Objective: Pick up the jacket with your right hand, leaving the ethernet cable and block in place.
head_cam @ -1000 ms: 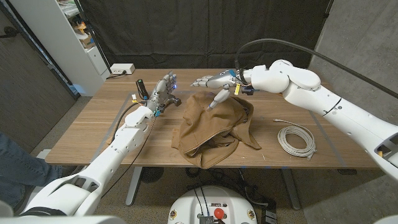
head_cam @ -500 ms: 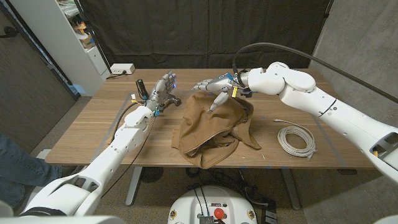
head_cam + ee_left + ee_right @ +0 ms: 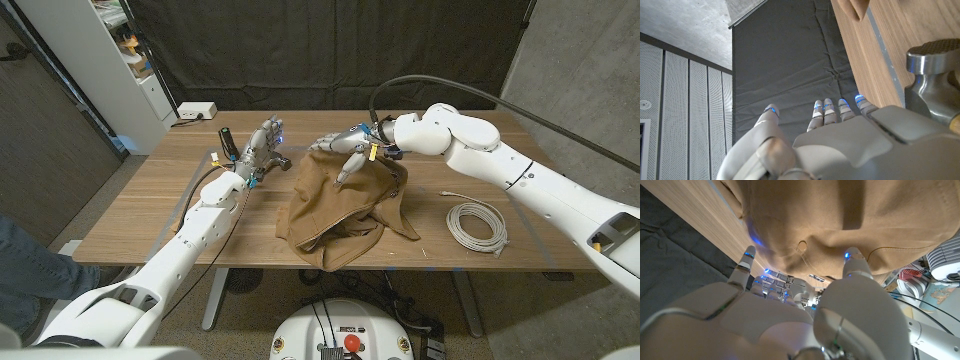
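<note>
Over the jacket (image 3: 345,205), right hand (image 3: 345,145) hovers, fingers spread.

The right hand (image 3: 345,143) now sits lower, over the jacket (image 3: 345,205). Its arm is still stretched across the table.

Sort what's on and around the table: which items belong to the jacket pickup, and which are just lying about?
Part of the job:
- brown jacket, crumpled mid-table
- right hand, open above the jacket's far edge

Just lying about:
- white ethernet cable, coiled, to be left alone
- left hand, idle, empty
- black-handled tool beside it
- white power strip at the far edge
- shelf unit
</note>
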Available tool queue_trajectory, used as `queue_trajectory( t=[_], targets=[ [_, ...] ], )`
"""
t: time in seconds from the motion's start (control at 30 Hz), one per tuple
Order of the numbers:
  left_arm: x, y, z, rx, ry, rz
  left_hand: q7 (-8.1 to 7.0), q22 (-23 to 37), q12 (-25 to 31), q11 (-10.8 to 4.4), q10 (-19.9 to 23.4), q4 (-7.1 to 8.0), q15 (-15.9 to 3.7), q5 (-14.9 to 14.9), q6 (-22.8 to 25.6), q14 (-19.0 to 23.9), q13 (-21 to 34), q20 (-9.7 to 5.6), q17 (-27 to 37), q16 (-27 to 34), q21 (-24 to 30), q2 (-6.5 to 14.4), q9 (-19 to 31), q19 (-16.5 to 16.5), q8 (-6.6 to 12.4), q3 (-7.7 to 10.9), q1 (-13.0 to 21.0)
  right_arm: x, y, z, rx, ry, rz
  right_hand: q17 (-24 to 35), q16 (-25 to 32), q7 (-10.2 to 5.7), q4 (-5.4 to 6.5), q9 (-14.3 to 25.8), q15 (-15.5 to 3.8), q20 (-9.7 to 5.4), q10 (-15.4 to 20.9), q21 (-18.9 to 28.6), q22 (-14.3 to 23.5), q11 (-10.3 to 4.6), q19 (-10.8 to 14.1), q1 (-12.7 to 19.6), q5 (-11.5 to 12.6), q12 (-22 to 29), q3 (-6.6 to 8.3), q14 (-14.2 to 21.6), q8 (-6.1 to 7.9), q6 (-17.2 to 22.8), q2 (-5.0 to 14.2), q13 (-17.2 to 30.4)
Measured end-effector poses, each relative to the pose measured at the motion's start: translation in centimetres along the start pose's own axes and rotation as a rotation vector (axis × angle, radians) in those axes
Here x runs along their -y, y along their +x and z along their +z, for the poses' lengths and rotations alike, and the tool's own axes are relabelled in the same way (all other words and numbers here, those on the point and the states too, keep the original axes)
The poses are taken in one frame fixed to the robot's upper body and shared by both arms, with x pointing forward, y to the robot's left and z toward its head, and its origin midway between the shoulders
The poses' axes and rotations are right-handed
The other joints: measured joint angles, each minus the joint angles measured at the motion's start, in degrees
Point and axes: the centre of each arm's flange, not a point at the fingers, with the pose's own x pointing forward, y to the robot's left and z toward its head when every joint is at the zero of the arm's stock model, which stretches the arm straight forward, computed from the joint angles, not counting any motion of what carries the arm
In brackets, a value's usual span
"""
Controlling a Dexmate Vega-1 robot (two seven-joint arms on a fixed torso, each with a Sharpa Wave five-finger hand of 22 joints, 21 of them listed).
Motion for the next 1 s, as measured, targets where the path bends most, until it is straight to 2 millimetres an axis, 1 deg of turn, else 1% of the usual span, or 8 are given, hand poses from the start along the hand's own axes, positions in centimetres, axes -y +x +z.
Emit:
queue_trajectory(
  t=[0.17, 0.23, 0.47, 0.5, 0.63, 0.87, 1.0],
  targets=[
    [-0.1, 0.0, 0.0, -0.002, 0.001, 0.001, 0.0, 0.0, 0.0, -0.21, 0.21, 0.0, 0.36, 0.0, 0.0, 0.35, 0.0, 0.0, 0.0, 0.0, 0.0, 0.24, 0.0, 0.0, 0.0, 0.0, -0.24, -0.3, 0.5, 0.1, 0.002, 0.002, 0.014, 0.0, 0.0, 0.0, 0.0, 0.0, -0.25, 0.0, 0.0, 0.0, 0.0, 0.0, 0.0, 0.0, 0.0, 0.0, 0.0, 0.26, 0.0, 0.0, 0.0, 0.0],
    [-0.1, 0.0, 0.0, -0.002, 0.002, 0.001, 0.0, 0.0, 0.0, -0.2, 0.21, 0.0, 0.83, 0.0, 0.0, 0.4, 0.0, 0.0, 0.0, 0.0, 0.0, 0.31, 0.0, 0.0, 0.0, 0.0, -0.3, -0.4, 0.7, 0.1, 0.002, 0.003, 0.018, 0.0, 0.0, 0.0, 0.0, 0.0, -0.3, 0.0, 0.0, 0.0, 0.0, 0.0, 0.0, 0.0, 0.0, 0.0, 0.0, 0.31, 0.0, 0.0, 0.0, 0.0],
    [-0.2, 0.0, 0.0, -0.006, 0.002, 0.001, 0.0, 0.0, 0.0, -0.21, 0.2, 0.0, 0.89, 0.0, -0.01, 0.47, 0.0, 0.0, 0.0, 0.0, 0.0, 0.3, 0.0, 0.0, 0.0, 0.0, -0.3, -0.8, 1.4, 0.1, 0.002, 0.001, 0.035, 0.0, 0.0, 0.0, 0.0, 0.0, -0.3, -0.21, 0.0, 0.0, 0.01, 0.0, 0.21, 0.02, 0.0, 0.0, 0.0, 0.31, 0.0, 0.0, 0.02, 0.0],
    [-0.2, 0.0, 0.0, -0.006, 0.002, 0.001, 0.0, 0.0, 0.0, -0.2, 0.21, 0.0, 1.1, 0.0, -0.01, 0.67, 0.0, 0.0, 0.0, 0.0, 0.0, 0.3, 0.0, 0.0, 0.0, 0.0, -0.3, -0.8, 1.5, 0.2, 0.002, 0.0, 0.037, 0.0, 0.0, 0.0, 0.0, 0.0, -0.3, -0.21, 0.0, 0.0, 0.01, 0.0, 0.21, 0.32, 0.0, 0.0, 0.0, 0.31, 0.0, 0.0, 0.32, 0.0],
    [-0.4, 0.1, 0.0, -0.009, 0.003, 0.001, 0.0, 0.0, 0.0, -0.21, 0.2, 0.0, 1.43, 0.0, -0.01, 0.41, 0.0, 0.0, 0.0, 0.0, 0.0, 0.3, 0.0, 0.0, 0.0, 0.0, -0.3, -1.1, 1.8, 0.2, 0.002, 0.0, 0.047, 0.0, 0.0, 0.0, 0.0, 0.0, -0.3, -0.21, 0.0, 0.0, 0.01, 0.0, 0.2, 0.31, 0.41, 0.0, 0.0, 0.31, 0.0, 0.0, 0.31, 0.0],
    [-0.5, 0.2, -0.2, -0.013, 0.0, 0.0, 0.0, 0.0, 0.0, 0.01, 0.41, 0.02, 1.43, 0.0, -0.01, 0.41, 0.0, -0.01, 0.0, 0.0, 0.0, 0.3, 0.0, -0.01, 0.0, 0.02, -0.3, -1.6, 2.4, 0.2, -0.002, 0.001, 0.065, 0.0, 0.0, 0.0, 0.0, 0.0, -0.3, -0.21, 0.0, 0.0, 0.01, -0.01, 0.2, 0.31, 0.41, 0.0, 0.01, 0.3, 0.0, 0.0, 0.31, 0.0],
    [-0.5, 0.3, -0.3, -0.016, -0.001, -0.001, -0.2, 0.0, 0.0, 0.03, 0.44, -0.21, 1.43, 0.0, 0.2, 0.41, 0.0, -0.01, 0.0, 0.0, 0.0, 0.3, 0.0, -0.01, 0.0, 0.26, -0.3, -1.9, 2.6, 0.2, -0.003, 0.003, 0.073, 0.0, 0.0, 0.0, 0.0, 0.0, -0.17, -0.21, 0.0, 0.0, 0.02, -0.01, 0.2, 0.31, 0.41, 0.0, 0.01, 0.17, 0.0, 0.0, 0.31, 0.01]
  ],
)
